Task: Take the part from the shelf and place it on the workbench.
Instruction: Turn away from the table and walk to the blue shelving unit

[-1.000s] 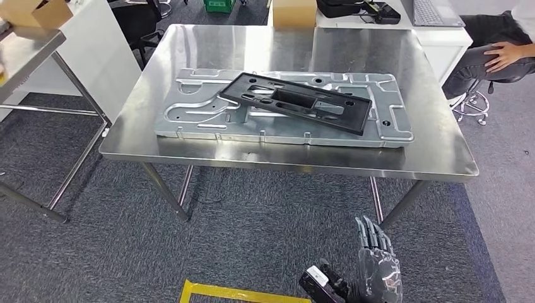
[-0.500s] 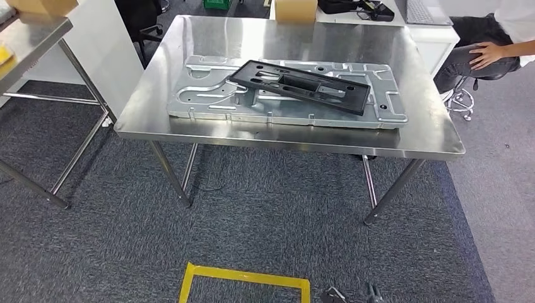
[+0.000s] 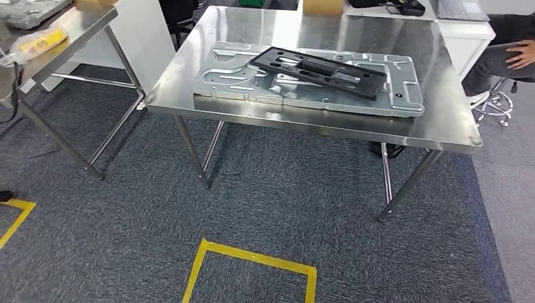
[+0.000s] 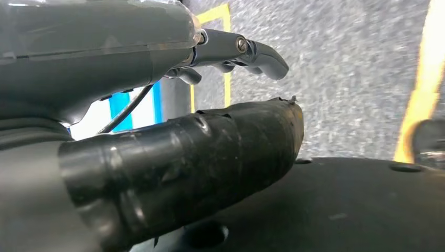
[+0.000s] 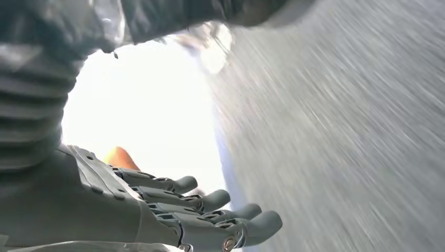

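A long black plastic part (image 3: 318,71) lies slantwise on a grey stamped metal plate (image 3: 240,79), which rests flat on the steel workbench (image 3: 252,31). In the left wrist view my left hand (image 4: 183,157) hangs over the grey carpet, its thumb and fingers (image 4: 252,50) apart and holding nothing. My right hand (image 5: 157,210) also hangs by the floor in the right wrist view, where its fingers (image 5: 231,215) reach out side by side with nothing in them. That view is blurred.
A second steel table (image 3: 69,38) stands at the left with a yellow packet (image 3: 38,41) on it. A person (image 3: 514,53) sits at the far right beside a white desk. Yellow tape (image 3: 252,265) marks a square on the carpet before the workbench.
The whole picture has shifted: the camera has swung left and the workbench now sits further right and farther off. My right hand has dropped out of the head view.
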`<state>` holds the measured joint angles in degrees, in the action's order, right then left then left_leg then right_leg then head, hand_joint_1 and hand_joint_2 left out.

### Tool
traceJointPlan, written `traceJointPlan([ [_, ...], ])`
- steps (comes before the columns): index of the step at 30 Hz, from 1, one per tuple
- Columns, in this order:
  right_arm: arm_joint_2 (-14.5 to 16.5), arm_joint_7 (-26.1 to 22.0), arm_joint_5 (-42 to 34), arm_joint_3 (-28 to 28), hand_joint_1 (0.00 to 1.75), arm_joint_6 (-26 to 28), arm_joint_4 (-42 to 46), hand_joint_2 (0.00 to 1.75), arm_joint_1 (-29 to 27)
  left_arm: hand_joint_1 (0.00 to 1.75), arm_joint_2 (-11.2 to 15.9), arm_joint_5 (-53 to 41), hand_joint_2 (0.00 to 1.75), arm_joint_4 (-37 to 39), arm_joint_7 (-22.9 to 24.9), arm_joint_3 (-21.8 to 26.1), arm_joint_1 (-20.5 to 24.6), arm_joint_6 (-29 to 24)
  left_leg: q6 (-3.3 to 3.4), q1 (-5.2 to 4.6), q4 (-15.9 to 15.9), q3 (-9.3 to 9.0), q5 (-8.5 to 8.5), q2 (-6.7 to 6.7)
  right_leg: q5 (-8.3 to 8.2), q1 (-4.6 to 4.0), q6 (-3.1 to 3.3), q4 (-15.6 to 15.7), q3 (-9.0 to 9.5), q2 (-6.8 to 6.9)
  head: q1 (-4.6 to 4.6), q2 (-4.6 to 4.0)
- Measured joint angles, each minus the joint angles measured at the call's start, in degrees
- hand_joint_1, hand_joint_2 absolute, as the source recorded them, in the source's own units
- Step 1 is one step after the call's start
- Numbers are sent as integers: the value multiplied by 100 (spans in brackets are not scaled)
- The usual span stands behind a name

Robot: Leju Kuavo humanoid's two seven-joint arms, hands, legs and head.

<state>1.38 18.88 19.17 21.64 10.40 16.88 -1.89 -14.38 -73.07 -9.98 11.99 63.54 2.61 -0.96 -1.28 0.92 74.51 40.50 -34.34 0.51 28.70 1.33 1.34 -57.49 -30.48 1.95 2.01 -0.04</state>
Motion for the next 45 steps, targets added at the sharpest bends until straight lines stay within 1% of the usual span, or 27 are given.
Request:
traceJointPlan([
  [1, 96, 57, -137, -110, 0, -88, -128, 175, 3, 0, 2, -29, 0, -1, 3, -9, -4, 4, -11, 8, 86, -73, 95, -15, -43, -7, -7, -17, -75, 69, 0, 0],
  [2, 186, 95, -225, -202, 0, -121, -219, 175, 14, 0, 5, -65, 0, -1, 5, -21, -7, 12, -9, 14, -43, -260, 262, -36, -84, -12, -17, -40, -153, 130, 0, 0],
  [4, 339, 103, -293, -366, 0, -160, -356, 175, 53, 0, 8, -137, 0, -1, 29, -56, 0, 35, 26, 3, -819, -918, 448, -192, -150, -23, -52, -100, -254, 214, -2, 0],
  [6, 418, 57, -315, -497, 0, -221, -463, 175, 84, 0, 9, -195, 0, -1, 66, -109, 17, 61, 103, -35, -1614, -1465, 352, -353, -217, -36, -116, -147, -295, 294, -3, 0],
  [7, 430, 33, -322, -544, 0, -258, -499, 175, 93, 0, 9, -213, 0, -1, 75, -136, 24, 71, 142, -55, -1802, -1559, 291, -371, -255, -41, -151, -153, -309, 342, -2, 0],
  [9, 430, -6, -334, -616, 0, -328, -566, 175, 121, 0, 13, -239, 0, -1, 76, -170, 27, 83, 238, -56, -1872, -1484, 330, -296, -316, -33, -227, -158, -335, 404, 1, 0],
  [10, 420, -19, -342, -647, 0, -356, -595, 175, 130, 0, 15, -248, 0, -1, 71, -177, 27, 85, 294, -52, -1882, -1430, 387, -261, -239, -23, -261, -209, -365, 337, 1, 0],
  [12, 397, -28, -364, -705, 0, -407, -650, 175, 134, 0, 26, -254, 0, -1, 55, -182, 25, 90, 406, -48, -1903, -1291, 526, -204, 214, -8, -298, -592, -489, 71, 4, 0],
  [14, 378, -30, -376, -753, 0, -450, -695, 175, 133, 0, 34, -254, 0, -1, 43, -193, 25, 95, 470, -83, -1888, -1102, 670, -117, 754, -17, -290, -1303, -659, -133, 6, 0],
  [15, 370, -30, -377, -769, 0, -461, -712, 175, 133, 0, 35, -254, 0, -1, 39, -201, 23, 97, 481, -102, -1871, -1000, 741, -59, 858, -25, -278, -1586, -691, -168, 4, 0],
  [16, 363, -30, -378, -779, 0, -466, -724, 175, 134, 0, 35, -254, 0, -1, 37, -209, 22, 98, 480, -115, -1843, -901, 805, 3, 814, -35, -261, -1694, -646, -181, 3, 0],
  [17, 359, -30, -378, -786, 0, -467, -730, 175, 136, 0, 35, -254, 0, -1, 36, -216, 20, 101, 471, -123, -1810, -810, 856, 61, 675, -47, -240, -1618, -520, -193, 3, 0],
  [19, 352, -30, -377, -796, 0, -475, -740, 175, 141, 0, 34, -255, 0, -1, 36, -228, 22, 102, 438, -127, -1715, -621, 949, 190, 404, -70, -162, -890, 24, -359, 2, 0],
  [21, 342, -28, -375, -804, 0, -511, -758, 175, 140, 0, 32, -261, 0, -1, 37, -243, 31, 101, 385, -135, -1634, -487, 1040, 307, 388, -88, -98, -122, 494, -583, 0, 0],
  [22, 338, -27, -375, -807, 0, -537, -765, 175, 143, 0, 31, -268, 0, -1, 38, -254, 33, 101, 352, -135, -1625, -451, 1090, 357, 433, -99, -81, 40, 566, -629, -1, 0],
  [24, 338, -24, -376, -812, 0, -603, -773, 175, 160, 0, 31, -291, 0, -1, 40, -276, 22, 105, 279, -132, -1651, -414, 1199, 465, 382, -95, -55, 100, 535, -532, 2, 0],
  [26, 340, -25, -376, -822, 0, -659, -777, 175, 185, 0, 33, -309, 0, -1, 46, -291, 15, 113, 227, -129, -1535, -327, 1048, 392, 262, -62, 20, 144, 458, -380, -12, 0],
  [29, 335, -26, -376, -832, 0, -688, -786, 175, 173, 0, 38, -316, 0, -1, 51, -311, 15, 129, 131, -65, -638, -72, 230, 83, 87, -65, 74, 157, 262, -118, -54, 0],
  [30, 333, -26, -376, -833, 0, -691, -790, 175, 167, 0, 39, -317, 0, -1, 51, -315, 11, 133, 90, -35, -277, -14, 71, 33, 34, -71, 59, 144, 180, -26, -56, 0],
  [32, 332, -28, -376, -833, 0, -694, -796, 175, 172, 0, 40, -317, 0, -1, 51, -317, 8, 136, 26, 22, -13, -131, 194, -15, -57, -68, 24, 95, 7, 149, -57, 0],
  [33, 332, -29, -376, -833, 0, -696, -797, 175, 178, 0, 40, -317, 0, -1, 51, -319, 9, 136, 7, 45, -186, -339, 355, -52, -92, -63, 1, 60, -73, 222, -57, 0],
  [35, 333, -32, -376, -833, 0, -697, -799, 175, 195, 0, 42, -317, 0, -1, 51, -320, 32, 135, 3, 62, -1040, -1043, 460, -258, -147, -61, -56, -25, -182, 345, -58, 0],
  [37, 333, -36, -376, -833, 0, -699, -800, 175, 204, 0, 42, -319, 0, -1, 51, -321, 52, 137, 59, 26, -1760, -1539, 336, -419, -209, -63, -131, -85, -222, 454, -53, 1],
  [39, 333, -44, -376, -833, 0, -718, -802, 175, 213, 0, 43, -322, 0, -1, 49, -324, 41, 141, 153, -18, -1921, -1550, 331, -367, -280, -48, -213, -96, -243, 551, -49, 1],
  [41, 323, -57, -377, -834, 0, -746, -806, 175, 216, 0, 47, -331, 0, -1, 47, -326, 31, 146, 265, -25, -1943, -1445, 441, -291, -124, -9, -285, -223, -300, 362, -49, 0],
  [43, 312, -69, -386, -836, 0, -766, -809, 175, 196, 0, 51, -339, 0, -1, 48, -328, 32, 149, 370, -36, -1957, -1303, 573, -212, 399, 4, -303, -706, -442, -5, -47, 0],
  [45, 309, -78, -401, -841, 0, -782, -809, 175, 180, 0, 51, -343, 0, -1, 49, -334, 34, 152, 422, -75, -1939, -1129, 704, -97, 853, -20, -277, -1373, -592, -166, -49, 0],
])
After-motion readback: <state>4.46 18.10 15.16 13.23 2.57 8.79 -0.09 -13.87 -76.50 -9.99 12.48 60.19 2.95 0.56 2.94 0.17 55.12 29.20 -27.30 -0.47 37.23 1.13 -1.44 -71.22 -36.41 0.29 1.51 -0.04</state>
